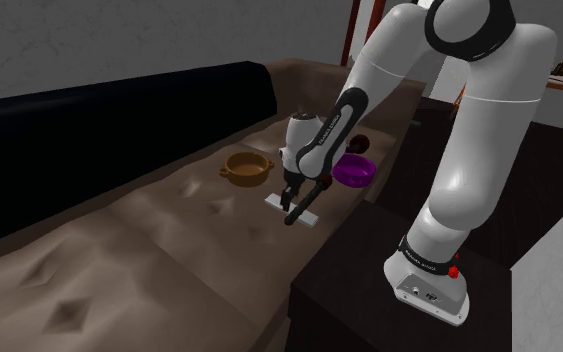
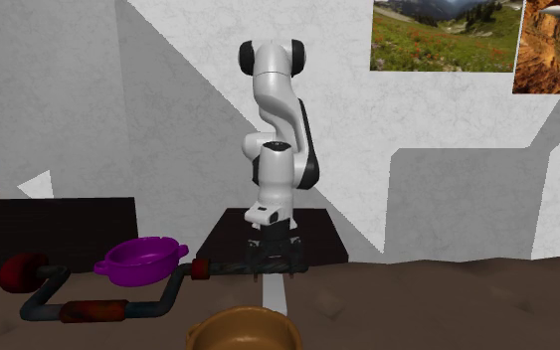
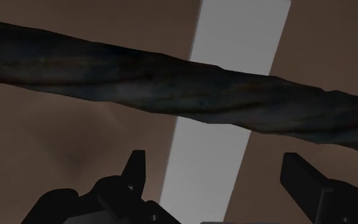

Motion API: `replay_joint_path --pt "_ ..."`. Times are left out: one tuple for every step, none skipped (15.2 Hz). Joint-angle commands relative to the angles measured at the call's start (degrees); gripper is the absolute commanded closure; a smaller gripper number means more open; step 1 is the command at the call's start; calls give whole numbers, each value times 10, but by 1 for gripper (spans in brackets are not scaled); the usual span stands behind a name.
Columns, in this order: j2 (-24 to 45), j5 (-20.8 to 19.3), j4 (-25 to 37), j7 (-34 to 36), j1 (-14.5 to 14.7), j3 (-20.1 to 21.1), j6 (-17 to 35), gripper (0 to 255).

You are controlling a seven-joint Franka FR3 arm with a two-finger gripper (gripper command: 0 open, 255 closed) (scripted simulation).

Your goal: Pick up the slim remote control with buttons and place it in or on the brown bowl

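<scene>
Slim remote control (image 1: 275,203), drawn plain white, no buttons discernible: lies flat on the brown sofa seat (image 1: 149,240), close to the dark stand (image 1: 354,295). Directly above it, black pincer (image 1: 299,196), spread wide and holding nothing, one finger to each side of the remote's narrow width, seemingly lined up to clasp its long edges. Between pincer and remote, a dark crooked bar (image 3: 171,83) lying crosswise, probably an obstacle to a clean grasp; contact with the remote impossible to judge. By count: one remote, one bar, two bowls, namely one brown bowl (image 1: 247,167), upright and open nearby at the shoulder view's left, suited to receiving the remote, and one purple bowl (image 1: 353,171) at the right; one white arm (image 1: 469,150).
</scene>
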Motion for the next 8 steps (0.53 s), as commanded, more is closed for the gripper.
replay_joint_path --pt "19 -9 4 6 2 -5 16 0" --pt "29 -13 5 9 4 -8 24 0" --pt "39 -17 7 13 6 -11 32 0" --pt "55 -24 11 18 9 -16 44 0" --pt "55 -24 11 17 9 -16 44 0" --pt "55 -24 11 17 9 -16 44 0" --pt "55 -23 11 17 9 -16 44 0" --pt "55 -23 11 17 9 -16 44 0"
